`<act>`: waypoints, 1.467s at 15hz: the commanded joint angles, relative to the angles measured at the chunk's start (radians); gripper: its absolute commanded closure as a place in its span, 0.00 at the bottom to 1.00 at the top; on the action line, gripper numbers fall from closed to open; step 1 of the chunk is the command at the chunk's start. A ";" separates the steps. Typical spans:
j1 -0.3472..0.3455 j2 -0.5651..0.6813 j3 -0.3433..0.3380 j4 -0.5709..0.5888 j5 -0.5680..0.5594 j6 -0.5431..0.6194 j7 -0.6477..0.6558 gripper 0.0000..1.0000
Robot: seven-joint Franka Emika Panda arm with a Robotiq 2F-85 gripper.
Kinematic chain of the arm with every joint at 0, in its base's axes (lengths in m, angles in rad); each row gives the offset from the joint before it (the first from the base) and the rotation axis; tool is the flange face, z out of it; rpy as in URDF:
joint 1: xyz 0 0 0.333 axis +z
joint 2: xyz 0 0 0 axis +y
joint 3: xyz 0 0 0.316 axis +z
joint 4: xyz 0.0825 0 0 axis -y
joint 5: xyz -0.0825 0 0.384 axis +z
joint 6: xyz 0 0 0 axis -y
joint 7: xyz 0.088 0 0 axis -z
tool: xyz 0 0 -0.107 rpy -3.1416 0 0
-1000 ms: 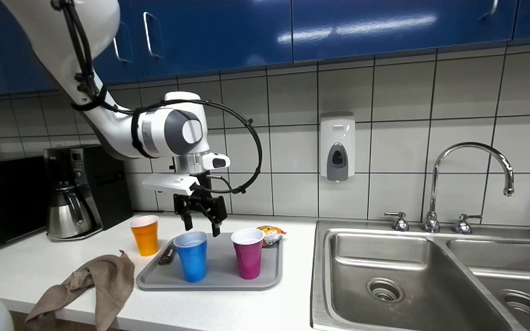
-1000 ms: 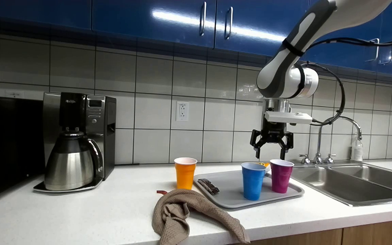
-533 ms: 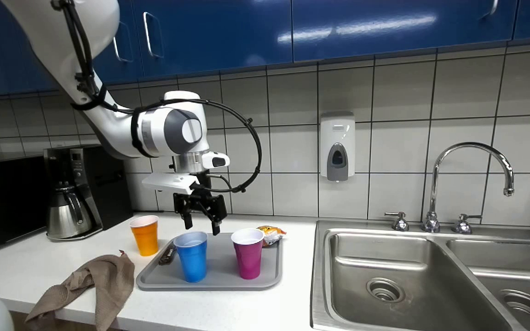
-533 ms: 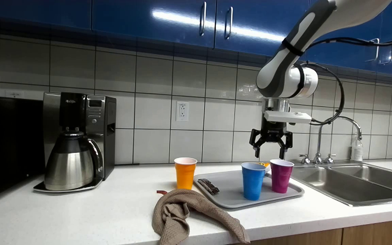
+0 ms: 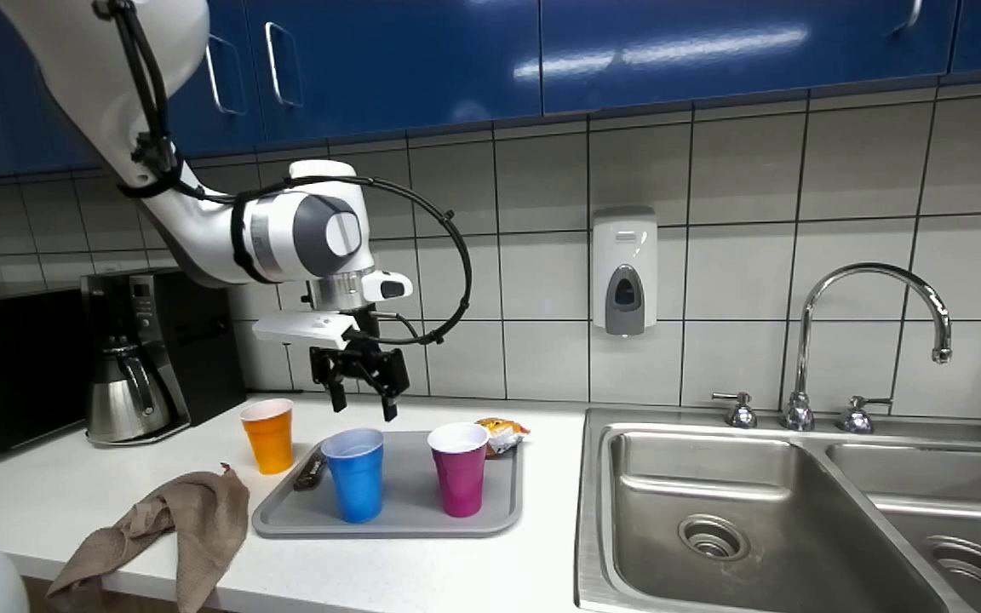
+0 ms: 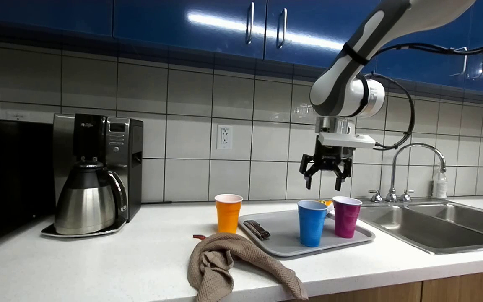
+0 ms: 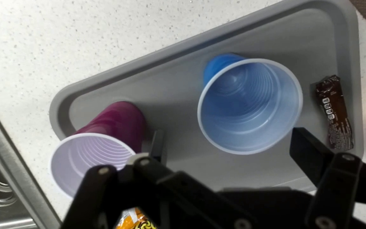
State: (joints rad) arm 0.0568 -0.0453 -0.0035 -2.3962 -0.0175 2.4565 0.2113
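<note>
Gripper [image 6: 323, 183]: fingers spread apart, tips down, hanging over the gray tray [image 7: 179, 95], higher than the cup rims. Nearest is the blue cup [image 6: 312, 224]: upright on the tray, mouth up, below the gripper and apart from it. In the wrist view its rim shows between the fingertips.

Purple cup [image 5: 460, 477]: also upright on the tray, sink side of the blue one, cups apart. Gripper covers part of it in the wrist view. Snack bag [image 5: 503, 436] at the tray's back corner, wall side of the purple cup, mostly hidden in an exterior view. Chocolate bar [image 7: 334, 113] lies on the tray, end away from the sink, just inside the rim.

Orange cup [image 5: 269, 436] upright on the counter [image 6: 120, 268], just beside the tray at the bar end. Brown towel [image 5: 209, 519] crumpled near it, running over the counter's front edge. Small red item [image 6: 199, 236] by the towel, can't tell what.

Further out: steel sink [image 5: 590, 511] on the purple cup side, faucet [image 5: 803, 358] at its back. Opposite way, coffee maker [image 6: 118, 157] with steel pot [image 6: 85, 207] in it. Then tile wall [image 5: 542, 366] with soap dispenser [image 5: 624, 272] and outlet [image 6: 224, 137], blue cabinets [image 5: 422, 64] above.
</note>
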 commanded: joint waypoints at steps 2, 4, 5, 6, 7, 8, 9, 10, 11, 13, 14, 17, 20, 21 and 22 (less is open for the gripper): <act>0.006 0.005 0.034 0.035 0.006 0.016 -0.037 0.00; 0.012 0.010 0.042 0.047 0.012 0.025 -0.049 0.00; 0.017 0.013 0.046 0.054 0.017 0.029 -0.058 0.00; 0.020 0.016 0.049 0.058 0.017 0.035 -0.065 0.00; 0.023 0.019 0.052 0.062 0.021 0.037 -0.076 0.00; 0.027 0.024 0.055 0.069 0.025 0.039 -0.085 0.00; 0.030 0.030 0.059 0.074 0.026 0.044 -0.091 0.00; 0.033 0.034 0.063 0.079 0.027 0.047 -0.098 0.00; 0.036 0.041 0.067 0.085 0.027 0.052 -0.105 0.00; 0.046 0.057 0.075 0.097 0.027 0.064 -0.114 0.00; 0.050 0.065 0.079 0.104 0.026 0.067 -0.117 0.00; 0.062 0.093 0.091 0.126 0.006 0.073 -0.103 0.00; 0.083 0.106 0.109 0.135 -0.007 0.086 -0.088 0.00; 0.090 0.116 0.114 0.144 -0.010 0.088 -0.083 0.00; 0.096 0.124 0.119 0.152 -0.011 0.088 -0.082 0.00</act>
State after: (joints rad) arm 0.1461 0.0456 0.0941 -2.2856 -0.0131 2.5402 0.1289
